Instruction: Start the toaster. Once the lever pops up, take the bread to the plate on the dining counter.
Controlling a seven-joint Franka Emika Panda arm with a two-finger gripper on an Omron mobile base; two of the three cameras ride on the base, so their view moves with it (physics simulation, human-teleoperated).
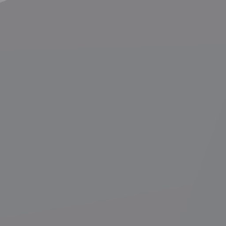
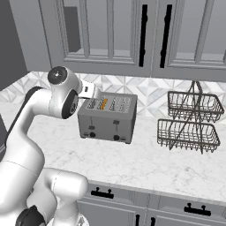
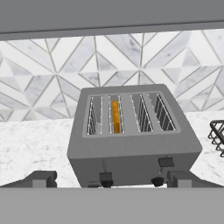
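- White grey-veined marble counter (image 2: 145,163) runs under grey wall cabinets (image 2: 132,35) with black handles; a backsplash (image 3: 52,65) of pale diamond tiles stands behind it.
- Grey four-slot toaster (image 2: 107,117) stands on the counter against the backsplash, near the middle of the right base view.
- Bread (image 3: 115,116) sits upright in the second slot from the left as the hand view shows it, its golden crust edge showing; in the right base view it is an orange strip at the toaster's 11 o'clock.
- Two levers are on the toaster's front face: the left lever (image 3: 105,176) sits low, the right lever (image 3: 166,162) sits higher.
- Gripper (image 3: 111,179) faces the toaster's front from just before it, jaws spread wide with nothing between them; one fingertip (image 3: 43,178) is at 8 o'clock of the toaster and the other at 4 o'clock.
- Two-tier wire basket (image 2: 190,121) stands at 3 o'clock of the toaster, apart from it.
- Left base view gives a flat grey surface, with nothing to tell apart.
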